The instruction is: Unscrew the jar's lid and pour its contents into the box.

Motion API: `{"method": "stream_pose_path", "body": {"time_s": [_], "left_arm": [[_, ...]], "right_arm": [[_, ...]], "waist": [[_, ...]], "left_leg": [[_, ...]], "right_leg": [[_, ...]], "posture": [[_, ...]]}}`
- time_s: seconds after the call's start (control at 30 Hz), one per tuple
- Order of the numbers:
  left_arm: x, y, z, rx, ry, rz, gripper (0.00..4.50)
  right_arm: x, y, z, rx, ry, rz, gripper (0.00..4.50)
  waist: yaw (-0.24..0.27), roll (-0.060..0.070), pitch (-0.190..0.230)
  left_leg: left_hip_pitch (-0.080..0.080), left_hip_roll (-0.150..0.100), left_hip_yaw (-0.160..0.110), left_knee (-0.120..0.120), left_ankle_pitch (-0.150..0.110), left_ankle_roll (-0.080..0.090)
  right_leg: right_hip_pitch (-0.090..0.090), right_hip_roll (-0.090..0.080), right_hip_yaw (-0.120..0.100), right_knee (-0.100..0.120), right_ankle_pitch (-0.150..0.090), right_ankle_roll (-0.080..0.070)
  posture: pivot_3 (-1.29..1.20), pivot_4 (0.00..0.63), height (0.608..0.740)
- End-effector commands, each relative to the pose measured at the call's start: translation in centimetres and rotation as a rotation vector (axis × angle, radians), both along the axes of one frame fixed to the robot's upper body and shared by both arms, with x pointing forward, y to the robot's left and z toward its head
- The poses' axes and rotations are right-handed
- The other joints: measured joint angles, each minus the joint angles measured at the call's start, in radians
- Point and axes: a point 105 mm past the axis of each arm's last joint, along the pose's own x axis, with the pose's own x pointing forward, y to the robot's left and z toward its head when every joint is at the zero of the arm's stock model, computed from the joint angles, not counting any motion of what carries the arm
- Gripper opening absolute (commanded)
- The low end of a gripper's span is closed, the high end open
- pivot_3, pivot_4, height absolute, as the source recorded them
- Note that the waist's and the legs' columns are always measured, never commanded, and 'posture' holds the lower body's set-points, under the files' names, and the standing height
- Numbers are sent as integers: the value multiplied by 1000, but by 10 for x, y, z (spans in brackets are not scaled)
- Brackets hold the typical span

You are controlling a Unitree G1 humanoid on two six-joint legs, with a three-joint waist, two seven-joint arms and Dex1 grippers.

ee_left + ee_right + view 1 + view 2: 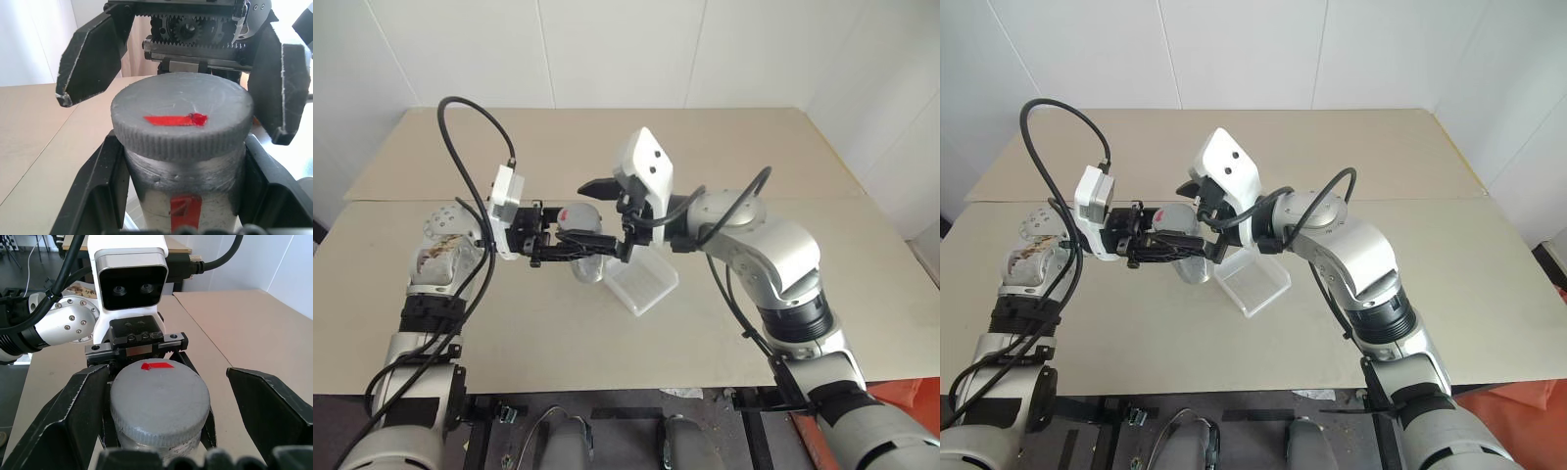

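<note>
Silvery-grey lid (182, 115) still on the jar (570, 223), clamped in the left gripper (570, 247) above the table (754, 137), well inside its edges. Right gripper (161, 428) spread wide on either side of the lid, apart from it. Seen from the head: translucent box (644, 284) on the table just below. Seen from the wrists: red mark on the lid.
</note>
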Motion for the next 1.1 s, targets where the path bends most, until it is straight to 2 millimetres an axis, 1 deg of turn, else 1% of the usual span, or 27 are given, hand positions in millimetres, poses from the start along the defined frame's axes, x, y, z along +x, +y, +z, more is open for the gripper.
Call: {"method": "stream_pose_path", "body": {"time_s": [0.03,0.1,0.2,0.23,0.37,0.53,0.7,0.8,0.9,0.97,1.03,1.1], "left_arm": [[-4,1,11,7,-68,-1,2433],[-4,1,11,7,-69,-1,2433],[-4,1,11,9,-70,0,2433],[-4,1,11,10,-71,1,2433],[-4,2,11,11,-72,2,2433],[-5,2,7,21,-67,0,2433],[-6,3,-3,56,-67,-2,2433],[-5,2,-2,47,-71,1,2433],[-4,3,0,35,-78,17,2433],[-2,6,3,25,-86,40,2433],[-1,9,7,9,-95,72,2433],[1,12,10,-5,-107,100,2433]], "right_arm": [[-4,-1,11,15,-37,15,4293],[-4,-1,11,15,-37,18,3902],[-4,-1,11,11,-32,21,2893],[-4,0,11,11,-31,22,2750],[-4,0,11,12,-30,22,2749],[-1,-3,18,44,4,8,2749],[1,-13,30,89,37,7,2749],[5,-22,39,111,25,-18,2749],[14,-36,45,137,-8,-95,2749],[23,-54,45,145,-56,-178,2749],[33,-78,38,138,-80,-282,2749],[40,-100,24,101,-110,-372,2749]], "waist": [[0,0,0],[0,0,0],[0,0,0],[0,0,0],[0,0,0],[-1,0,0],[0,0,0],[1,0,0],[1,0,0],[2,0,0],[6,0,0],[7,0,0]], "left_leg": [[0,0,0,0,0,0],[0,0,0,0,0,0],[0,0,0,0,0,0],[0,0,0,0,0,0],[0,0,0,0,0,0],[0,0,0,0,0,0],[0,0,0,0,0,0],[0,0,0,0,0,0],[0,0,0,0,0,0],[0,0,0,0,0,0],[0,0,0,0,0,0],[0,-1,0,0,0,0]], "right_leg": [[0,0,0,0,0,0],[0,0,0,0,0,0],[0,0,0,0,0,0],[0,0,0,0,0,0],[0,0,0,0,0,0],[0,0,0,0,0,0],[0,0,0,0,0,0],[0,0,0,0,0,0],[0,0,0,0,0,0],[0,0,0,0,0,0],[1,0,0,0,0,0],[1,-1,0,-1,0,0]], "posture": [[0,150,740],[0,150,740],[0,150,740],[0,150,740],[0,150,740],[0,150,740],[0,150,740],[0,150,740],[0,150,740],[0,150,740],[0,150,740],[0,150,740]]}}
